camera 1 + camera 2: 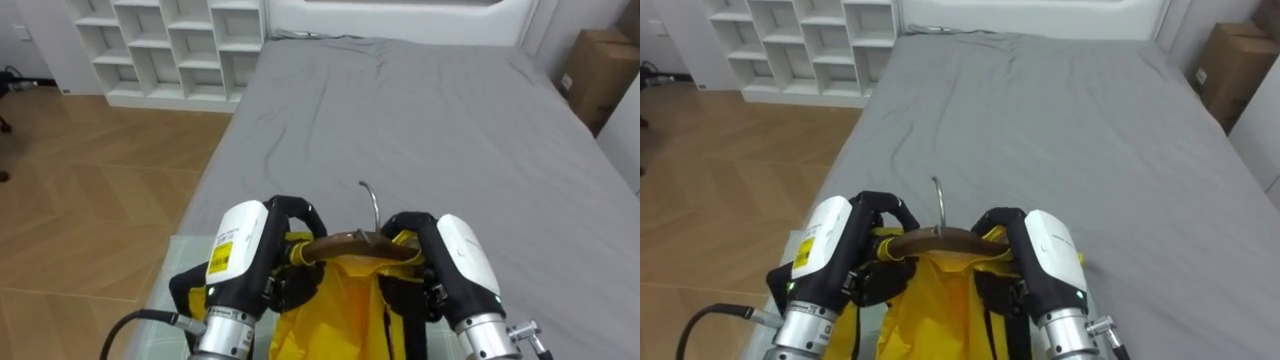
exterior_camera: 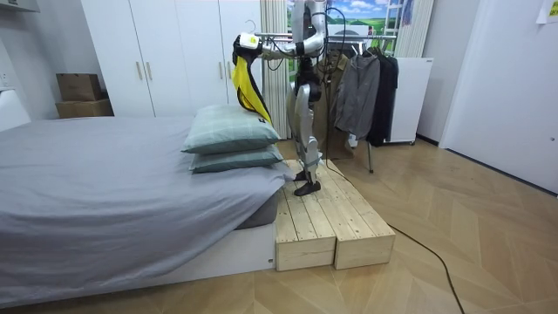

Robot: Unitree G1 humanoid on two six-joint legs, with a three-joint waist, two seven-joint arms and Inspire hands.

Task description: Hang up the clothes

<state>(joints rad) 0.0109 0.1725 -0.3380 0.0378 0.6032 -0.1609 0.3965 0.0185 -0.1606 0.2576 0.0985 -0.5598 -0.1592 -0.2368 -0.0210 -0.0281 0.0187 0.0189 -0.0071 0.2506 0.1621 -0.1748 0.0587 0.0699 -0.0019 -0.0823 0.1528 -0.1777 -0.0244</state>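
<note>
A yellow garment (image 1: pixel 335 305) hangs on a brown wooden hanger (image 1: pixel 350 243) whose metal hook (image 1: pixel 372 205) points up. My left hand (image 1: pixel 245 250) is shut on the hanger's left end, fingers curled round it and the cloth. At the right end, my right hand (image 1: pixel 455 255) is still closing. In the room view I stand on a wooden platform (image 2: pixel 327 222) at the foot of the bed. There I hold the garment (image 2: pixel 247 87) out at shoulder height above the pillows (image 2: pixel 231 139). Behind me is a clothes rack (image 2: pixel 349 39) with dark clothes (image 2: pixel 362 92).
The grey bed (image 1: pixel 420 120) stretches ahead below my hands. A white cube shelf (image 1: pixel 170 45) stands at the far left beyond wooden floor (image 1: pixel 90 190). A cardboard box (image 1: pixel 595 75) sits at the right. White wardrobes (image 2: pixel 166 52) line the wall.
</note>
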